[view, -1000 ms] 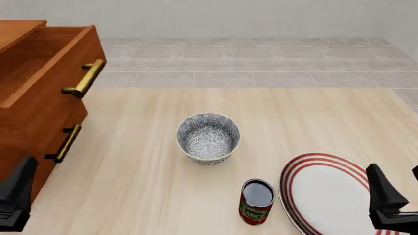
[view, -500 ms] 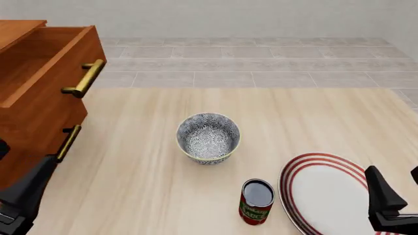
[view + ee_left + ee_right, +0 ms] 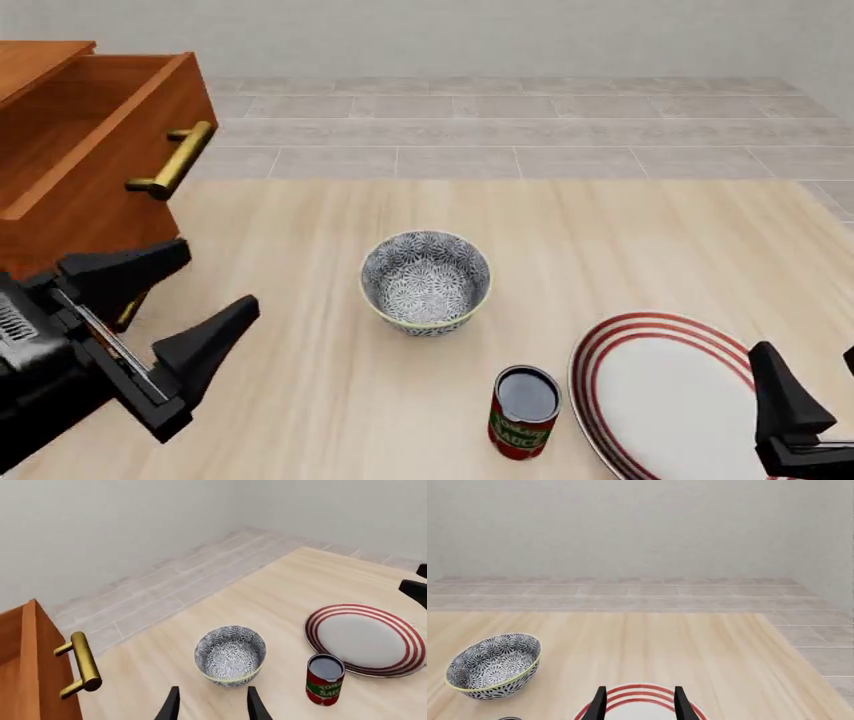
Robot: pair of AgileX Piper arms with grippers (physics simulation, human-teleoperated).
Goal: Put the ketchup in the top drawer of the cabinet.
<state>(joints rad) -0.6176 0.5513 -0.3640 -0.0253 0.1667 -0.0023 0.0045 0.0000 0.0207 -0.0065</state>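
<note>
Left gripper (image 3: 194, 305) hangs with fingers spread and empty, near the cabinet (image 3: 67, 240) at the left, whose top drawer (image 3: 100, 130) stands pulled out. Right gripper (image 3: 637, 702) looks parted too, over the plate (image 3: 654, 390), though only one finger shows in front. Ketchup (image 3: 523, 412) stands upright just left of the plate, the bowl (image 3: 424, 280) beyond it.

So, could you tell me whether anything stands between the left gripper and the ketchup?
Nothing visible does. The left gripper, jaws open, has bare table between it and the ketchup; the bowl sits farther back, off that line.
</note>
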